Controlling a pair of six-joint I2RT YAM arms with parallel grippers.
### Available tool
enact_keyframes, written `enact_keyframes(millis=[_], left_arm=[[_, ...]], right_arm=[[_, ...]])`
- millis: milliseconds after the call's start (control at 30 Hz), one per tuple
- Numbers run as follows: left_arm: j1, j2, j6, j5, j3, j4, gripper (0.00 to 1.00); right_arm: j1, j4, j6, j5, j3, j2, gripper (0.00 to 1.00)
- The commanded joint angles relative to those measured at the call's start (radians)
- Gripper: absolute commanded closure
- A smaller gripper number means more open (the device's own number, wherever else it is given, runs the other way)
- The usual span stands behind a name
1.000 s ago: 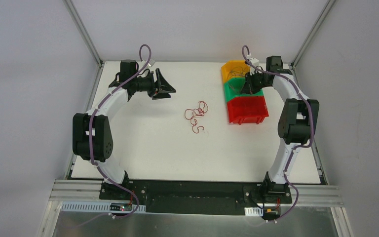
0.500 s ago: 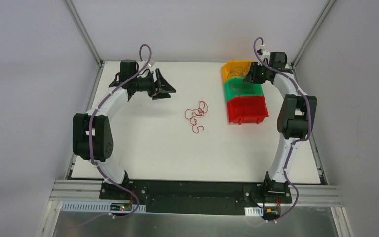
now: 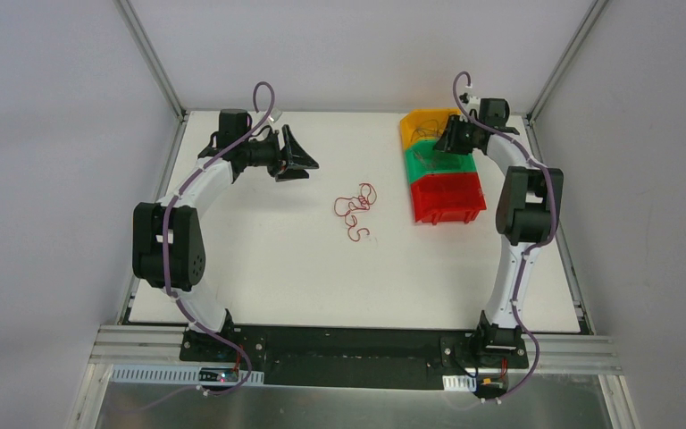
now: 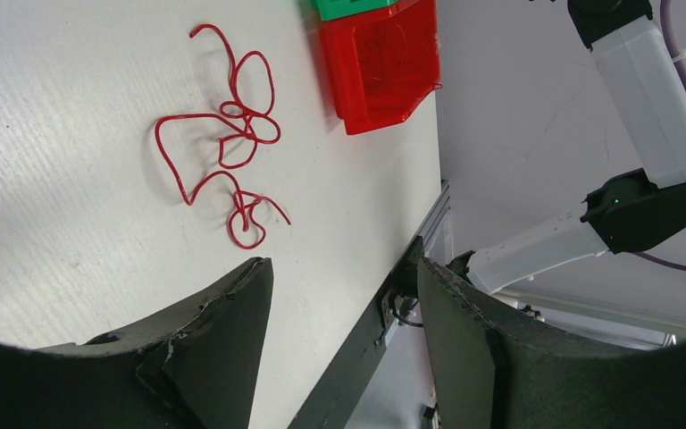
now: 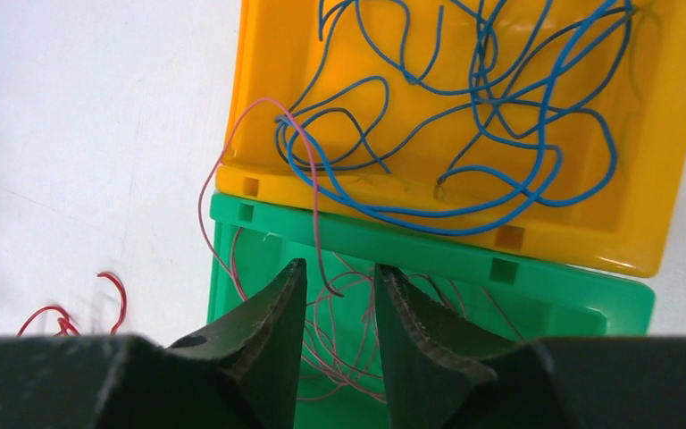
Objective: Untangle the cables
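Thin, curly red cables (image 3: 355,212) on matte white table (image 3: 259,259)

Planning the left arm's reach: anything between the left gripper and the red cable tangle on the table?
Nothing visible. Only bare table lies between the open left gripper and the red cables; the red bin sits past them, off the path.

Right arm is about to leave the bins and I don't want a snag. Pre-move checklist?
1. Is the right gripper open: not ok, it is closing.
2. Is the pink cable clear of it: cannot tell, its end shows between the fingers.
3. Is the pink cable wholly in the green bin: not ok, it loops over the yellow bin.
4. Are the blue cables inside the yellow bin: not ok, a loop lies over its rim.
5. Is the left gripper open and empty: ok.
6. Is the red tangle separated: not ok.
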Motion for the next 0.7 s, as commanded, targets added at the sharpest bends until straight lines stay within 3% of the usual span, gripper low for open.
enact_keyframes(millis=[0,100,133,233,400,667], left_arm=[[0.008,-0.002,0.033,0.024,0.0,0.019,0.39],[0.008,-0.006,0.033,0.024,0.0,0.019,0.39],[0.008,-0.008,0.033,0.024,0.0,0.019,0.39],[0.01,-0.011,0.034,0.024,-0.002,0.02,0.39],[0.01,-0.012,0.034,0.024,-0.011,0.02,0.39],[0.01,-0.02,0.032,0.024,-0.01,0.021,0.39]], right_arm=[[0.016,0.038,0.019,-0.022,0.05,0.01,0.67],[0.016,0.039,0.011,-0.027,0.041,0.002,0.96],[0.016,0.038,0.002,-0.035,0.034,-0.007,1.0],[0.016,0.013,-0.066,-0.098,-0.013,-0.068,1.0],[0.006,-0.065,-0.322,-0.239,-0.144,-0.2,1.0],[-0.025,-0.294,-0.44,-0.119,-0.029,-0.148,1.0]])
